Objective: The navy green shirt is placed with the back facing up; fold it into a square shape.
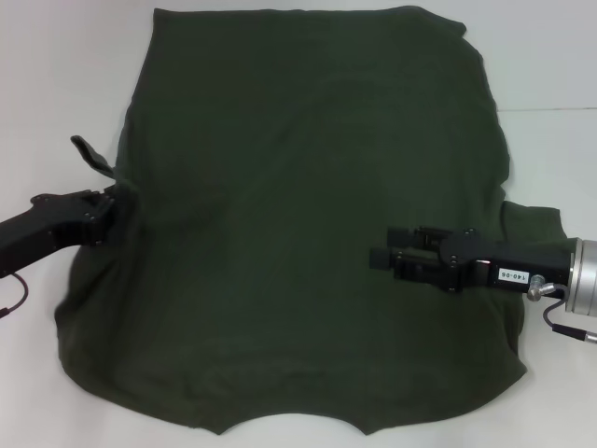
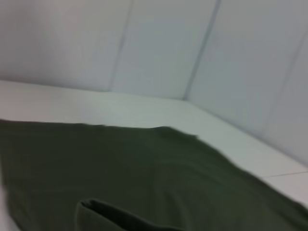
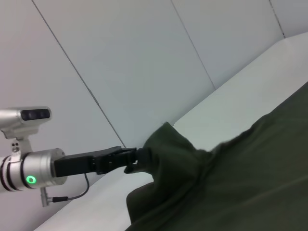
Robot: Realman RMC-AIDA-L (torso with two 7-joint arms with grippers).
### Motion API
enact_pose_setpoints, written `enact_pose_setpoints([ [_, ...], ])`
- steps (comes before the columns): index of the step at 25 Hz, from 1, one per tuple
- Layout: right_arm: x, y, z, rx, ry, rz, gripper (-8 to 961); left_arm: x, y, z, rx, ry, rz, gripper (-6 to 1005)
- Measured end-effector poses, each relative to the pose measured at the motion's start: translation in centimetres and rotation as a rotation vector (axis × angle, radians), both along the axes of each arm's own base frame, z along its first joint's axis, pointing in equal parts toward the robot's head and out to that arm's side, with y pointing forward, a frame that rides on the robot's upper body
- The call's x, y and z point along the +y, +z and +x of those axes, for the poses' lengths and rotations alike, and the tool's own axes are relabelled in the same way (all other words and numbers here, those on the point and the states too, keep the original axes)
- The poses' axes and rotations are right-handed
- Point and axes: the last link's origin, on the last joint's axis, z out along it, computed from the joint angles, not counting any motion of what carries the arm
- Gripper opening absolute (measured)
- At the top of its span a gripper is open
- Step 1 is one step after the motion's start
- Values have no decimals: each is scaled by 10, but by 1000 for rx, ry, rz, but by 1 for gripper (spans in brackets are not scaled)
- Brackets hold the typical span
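the navy green shirt [image 1: 308, 224] lies spread flat on the white table [image 1: 65, 75], filling most of the head view from the top edge down to the bottom, plain side up. the left gripper [image 1: 114, 194] sits at the middle left of the frame, at the shirt's left edge, its fingers pinching a bunch of fabric that stands up in a small peak just above it. the right wrist view shows the same pinch from across the table, with the cloth [image 3: 168, 149] lifted in a fold at the fingertips of the left gripper [image 3: 137, 159]. the right gripper [image 1: 381, 256] hangs over the shirt at the middle right of the head view, pointing left; its fingers are partly spread.
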Motion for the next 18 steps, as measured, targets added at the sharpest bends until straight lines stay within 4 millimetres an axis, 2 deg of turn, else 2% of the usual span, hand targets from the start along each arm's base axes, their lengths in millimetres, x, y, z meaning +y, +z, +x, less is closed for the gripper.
enact_pose_setpoints([
  [4,0,1,1,-2,-2,2,675,-1,-3,9,-44,-27,-31,2],
  [16,0,3,3,-6,-4,6,676,9,-42,32,-208,-18,-130,3],
  [18,0,3,3,-6,-5,6,676,10,-46,34,-227,-10,-135,61],
])
